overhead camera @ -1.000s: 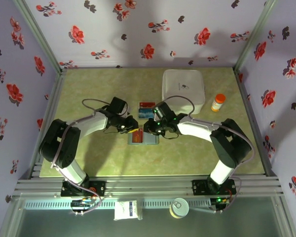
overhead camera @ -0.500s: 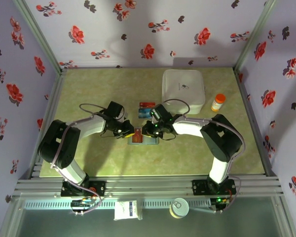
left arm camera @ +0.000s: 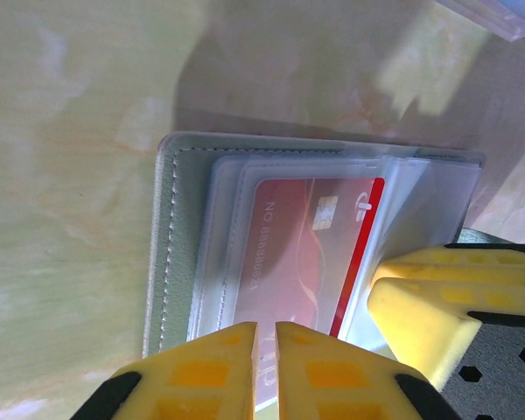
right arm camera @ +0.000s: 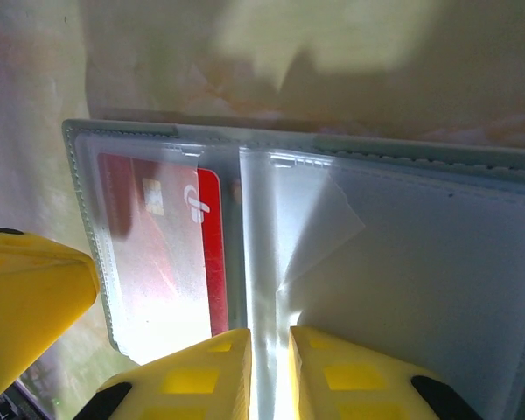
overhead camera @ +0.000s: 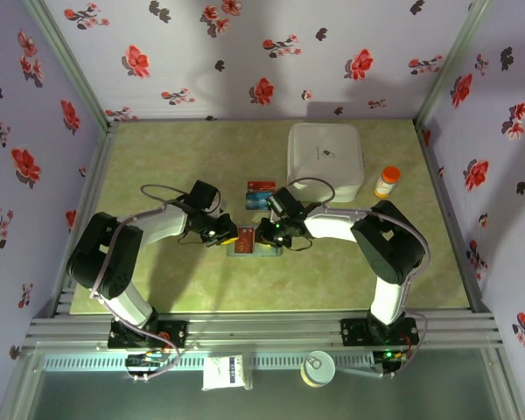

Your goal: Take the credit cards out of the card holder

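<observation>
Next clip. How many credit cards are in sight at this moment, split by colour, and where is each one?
Red: 2, the sleeved red card in the card holder and the loose red card on the table beyond it
Blue: 1, the blue card next to the loose red one, partly hidden
Total: 3

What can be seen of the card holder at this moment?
The card holder is a slate grey-blue bifold with stitched edges, lying open and flat on the green table between the arms. Clear plastic sleeves line both inner panels. A red card sits in one; the other panel looks empty, one flap creased. The left gripper and right gripper, fingers nearly shut, are at its edge and over the clear sleeve by the fold, respectively; whether they pinch it is unclear.
</observation>
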Controlling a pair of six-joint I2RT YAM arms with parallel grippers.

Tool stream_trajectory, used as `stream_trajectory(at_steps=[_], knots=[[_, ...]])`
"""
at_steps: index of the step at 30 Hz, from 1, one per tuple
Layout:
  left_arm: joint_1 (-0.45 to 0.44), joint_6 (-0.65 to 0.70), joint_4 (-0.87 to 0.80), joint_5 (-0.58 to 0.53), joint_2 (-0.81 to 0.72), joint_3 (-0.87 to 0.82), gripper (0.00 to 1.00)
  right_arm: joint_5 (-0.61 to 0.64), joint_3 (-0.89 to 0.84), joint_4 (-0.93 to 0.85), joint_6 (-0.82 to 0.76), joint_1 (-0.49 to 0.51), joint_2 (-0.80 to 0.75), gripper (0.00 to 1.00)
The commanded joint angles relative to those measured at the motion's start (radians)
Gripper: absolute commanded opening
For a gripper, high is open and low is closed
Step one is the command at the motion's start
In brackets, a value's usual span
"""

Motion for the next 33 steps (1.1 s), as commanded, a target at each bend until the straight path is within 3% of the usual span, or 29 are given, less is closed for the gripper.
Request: stream_trajectory(at_steps=[1, 13, 33], knots=[[0.006, 0.031, -0.007, -0.001, -0.003, -0.001, 0.13, 0.04, 0.022, -0.072, -0.037, 0.006, 0.002, 0.2], [0.006, 0.034, -0.018, -0.024, 0.019, -0.021, 0.1, -0.008, 0.031, -0.027, 0.004, 0.007, -0.057, 0.21], [0.007, 0.031, -0.029, -0.035, 0.012, -0.044, 0.08, -0.079, 0.066, 0.07, 0.067, 0.018, 0.036, 0.22]])
